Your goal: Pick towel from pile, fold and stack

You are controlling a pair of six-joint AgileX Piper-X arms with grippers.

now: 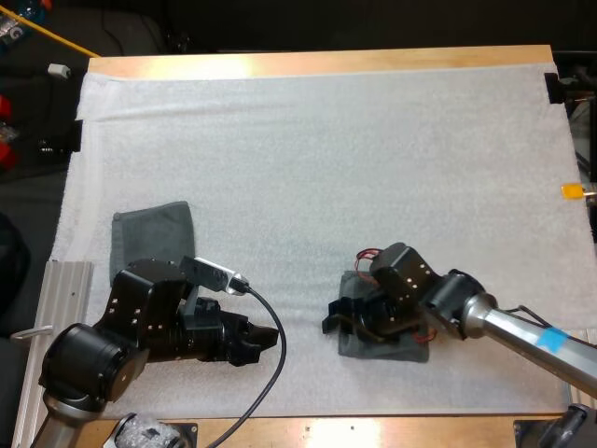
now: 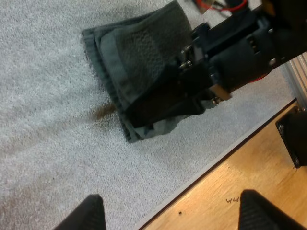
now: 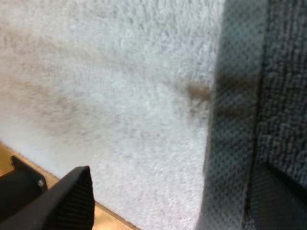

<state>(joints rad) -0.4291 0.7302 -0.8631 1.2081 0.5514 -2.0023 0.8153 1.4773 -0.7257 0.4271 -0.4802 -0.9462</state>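
A dark grey-green folded towel [image 1: 403, 348] lies on the white mat [image 1: 317, 159] near its front edge. My right gripper [image 1: 334, 322] is low over the towel's left part, open. One of its fingers [image 3: 64, 201] hangs above bare mat beside the towel's hem [image 3: 230, 120]; the other rests over the towel [image 3: 278, 72]. In the left wrist view the right gripper [image 2: 144, 112] covers the folded towel [image 2: 139, 43] near its corner. My left gripper [image 1: 270, 336] hovers over the mat to the left of it, open, with nothing between its fingers [image 2: 91, 213].
A second folded towel [image 1: 149, 233] lies at the mat's left, partly behind my left arm. The table's wooden front edge [image 2: 240, 172] runs close to both grippers. A small brown shadow falls on the mat next to the towel.
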